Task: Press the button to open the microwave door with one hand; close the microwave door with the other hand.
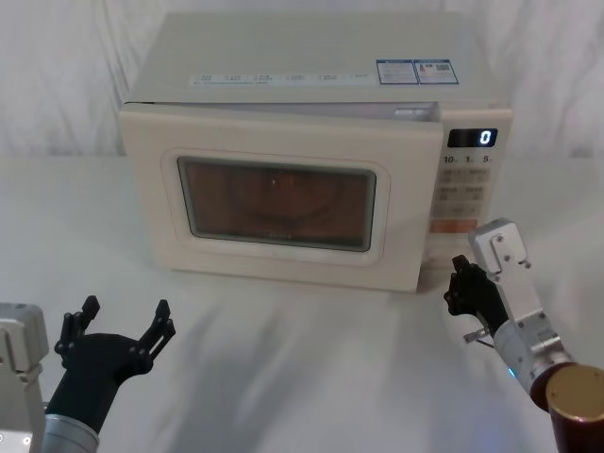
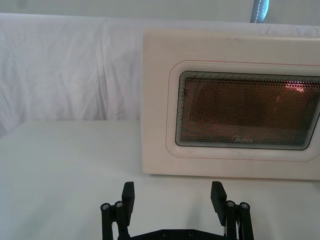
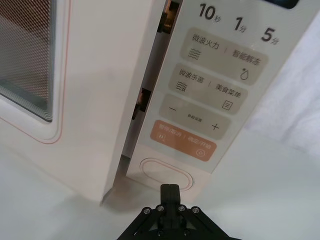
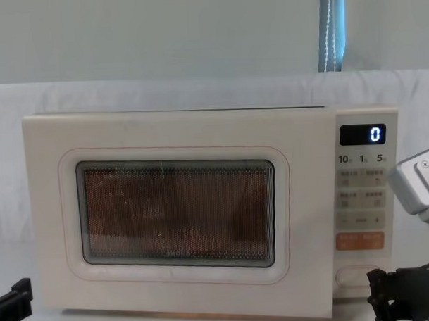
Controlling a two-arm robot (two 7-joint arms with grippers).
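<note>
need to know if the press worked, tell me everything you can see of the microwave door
The microwave door is a large cream panel, plastic by its look, with a dark rounded mesh window lit from inside and a thin pinkish outline. It stands slightly ajar: a gap shows along its edge next to the control panel. Nothing touches it. The left gripper hovers open before it; the right gripper, shut, sits by the button.

Right pincer (image 3: 170, 192) just before button (image 3: 166, 173)
</note>
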